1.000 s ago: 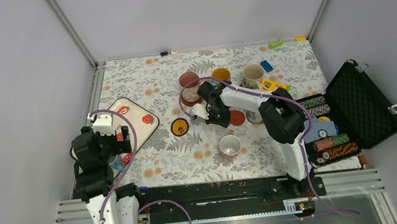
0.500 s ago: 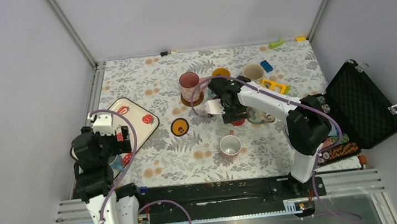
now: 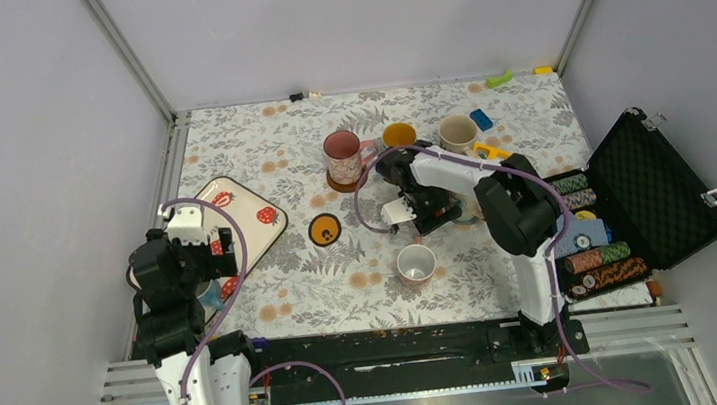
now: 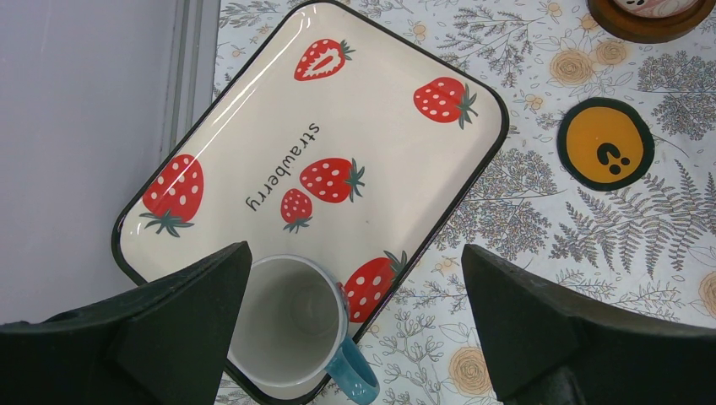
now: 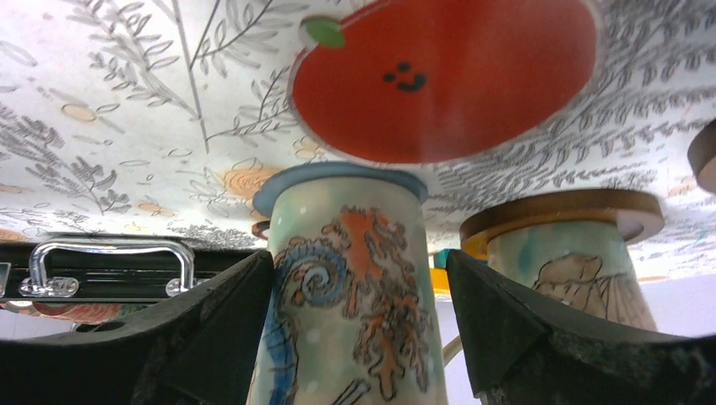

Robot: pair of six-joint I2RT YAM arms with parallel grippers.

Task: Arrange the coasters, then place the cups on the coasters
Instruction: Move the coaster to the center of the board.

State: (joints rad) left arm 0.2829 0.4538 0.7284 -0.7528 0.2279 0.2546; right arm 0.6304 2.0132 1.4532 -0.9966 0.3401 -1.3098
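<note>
The right claw (image 3: pixel 423 208) stands spread either side of the printed cup (image 5: pixel 350 253), not squeezing. The cup sits upright on its grey-blue coaster (image 5: pixel 338 177), so letting go looks sensible. Meanwhile the left claw (image 4: pixel 355 253) gapes idle.

Floral counter (image 3: pixel 260 163): strawberry tray (image 3: pixel 249 236) sits at the left edge, orange coaster (image 3: pixel 324 229) near it, white mug (image 3: pixel 415 262) standing bare up front, open chip case (image 3: pixel 656 181) on the right.

The word "strawberry" printed in dark letters on the cream tray (image 4: pixel 384 139)
</note>
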